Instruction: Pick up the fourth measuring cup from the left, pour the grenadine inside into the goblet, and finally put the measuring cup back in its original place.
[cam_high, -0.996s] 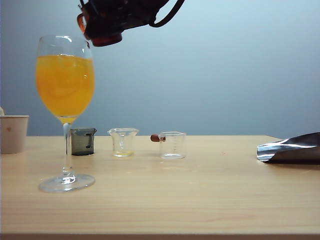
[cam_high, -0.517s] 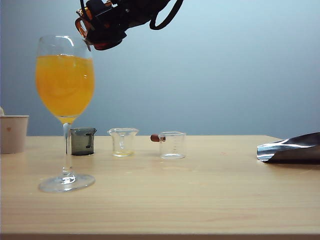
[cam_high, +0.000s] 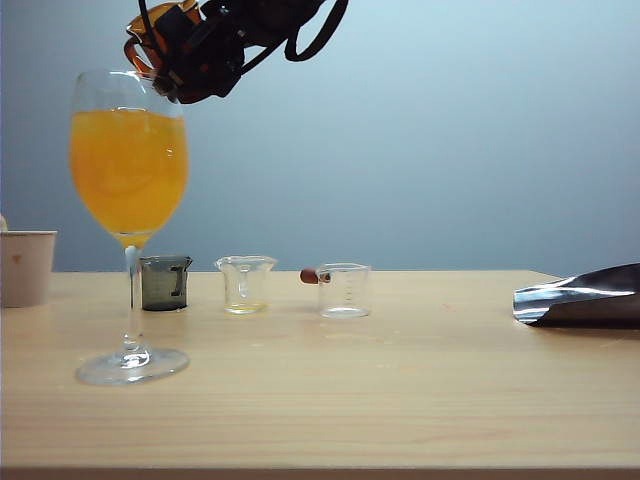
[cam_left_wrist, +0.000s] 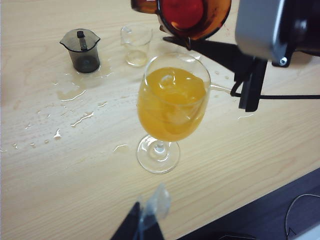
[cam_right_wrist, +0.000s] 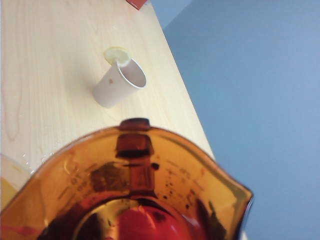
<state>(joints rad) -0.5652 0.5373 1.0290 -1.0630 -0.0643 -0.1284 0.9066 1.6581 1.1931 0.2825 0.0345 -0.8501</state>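
Right gripper (cam_high: 190, 55) grips the amber measuring cup (cam_left_wrist: 182, 15), tipped above the goblet (cam_left_wrist: 172, 102); left gripper (cam_left_wrist: 145, 222) is shut, idle. Goblet near brimful: grenadine (cam_left_wrist: 183, 12) may overflow or miss.

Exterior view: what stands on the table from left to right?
Paper cup → goblet of orange drink → smoky grey cup → clear cup → clear cup with a red handle → shiny silver object at the right edge.
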